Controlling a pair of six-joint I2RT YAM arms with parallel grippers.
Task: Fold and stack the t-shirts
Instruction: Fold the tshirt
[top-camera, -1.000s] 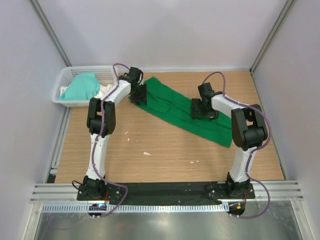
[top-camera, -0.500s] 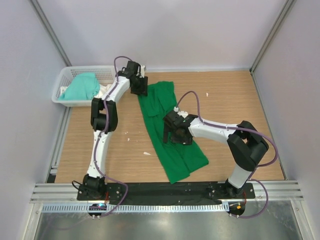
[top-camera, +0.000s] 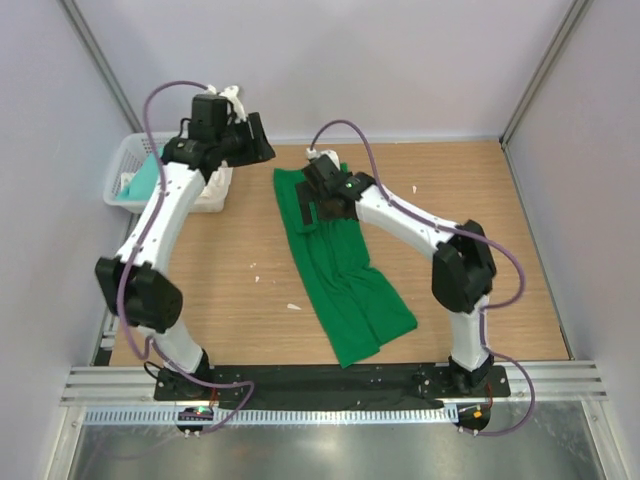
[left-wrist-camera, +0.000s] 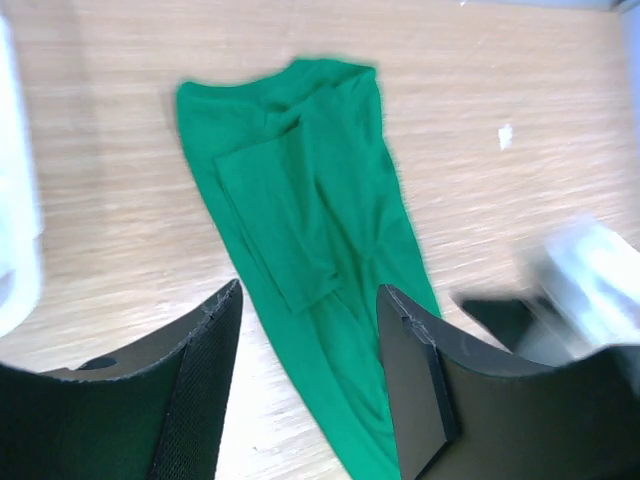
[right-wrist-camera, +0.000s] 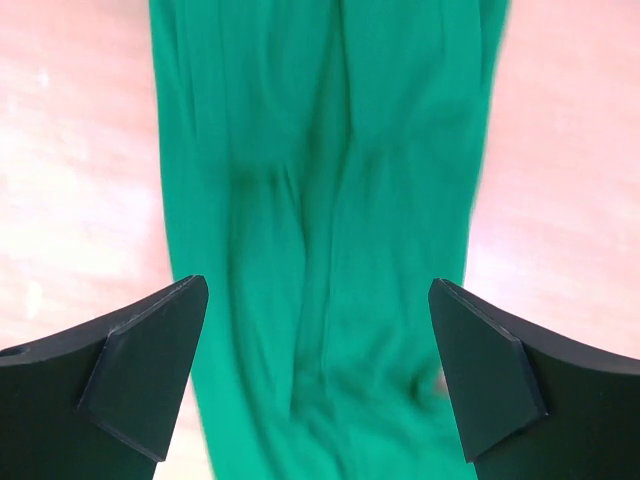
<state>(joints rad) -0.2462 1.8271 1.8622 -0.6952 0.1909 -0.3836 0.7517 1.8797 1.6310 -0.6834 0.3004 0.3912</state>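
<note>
Top external: the green t-shirt (top-camera: 345, 280) lies in a strip from twelve toward five o'clock. The left fingers (left-wrist-camera: 200, 400) and right fingers (right-wrist-camera: 140, 360) gape, empty. Best pinch both far corners and fold nearward.

T-shirt (top-camera: 340, 270) flat on table (top-camera: 480, 200), centre; basket (top-camera: 119, 165) far left, second t-shirt (top-camera: 147, 176) inside.

The green t-shirt (top-camera: 340, 280) now runs from the worktop's (top-camera: 480, 220) far edge toward its near edge. The left gripper (top-camera: 260, 147) has risen clear, and the right gripper (top-camera: 322, 203) has moved to the t-shirt's far end.

mint t-shirt (top-camera: 146, 176) mostly hidden behind left arm (top-camera: 166, 208).
</note>
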